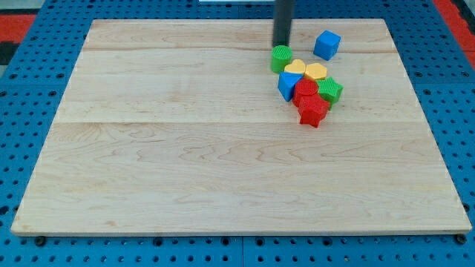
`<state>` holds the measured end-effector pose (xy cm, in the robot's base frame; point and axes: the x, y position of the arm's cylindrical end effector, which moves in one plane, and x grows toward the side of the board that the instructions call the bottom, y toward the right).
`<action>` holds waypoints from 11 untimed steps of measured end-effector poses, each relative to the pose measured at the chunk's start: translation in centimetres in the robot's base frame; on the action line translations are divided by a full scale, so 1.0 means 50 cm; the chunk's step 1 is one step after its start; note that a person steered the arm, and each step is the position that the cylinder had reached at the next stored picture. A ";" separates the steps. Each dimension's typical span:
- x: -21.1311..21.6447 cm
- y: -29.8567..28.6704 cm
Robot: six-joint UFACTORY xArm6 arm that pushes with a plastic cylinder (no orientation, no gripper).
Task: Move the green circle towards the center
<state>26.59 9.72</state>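
Note:
The green circle (281, 58) sits near the view's top, right of the middle, at the top left of a cluster of blocks. My tip (281, 46) stands just above the green circle in the view, at its top edge or touching it. The cluster holds a yellow heart (295, 68), a yellow hexagon (316, 71), a blue triangle-like block (286, 85), a second green block (330, 90), and two red blocks (305, 90) (313, 110). A blue cube (326, 44) stands apart at the top right.
The wooden board (185, 163) lies on a blue pegboard (30, 148). The board's top edge runs close behind my tip.

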 end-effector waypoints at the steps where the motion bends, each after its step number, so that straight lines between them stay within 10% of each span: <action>1: 0.010 0.085; 11: 0.066 -0.114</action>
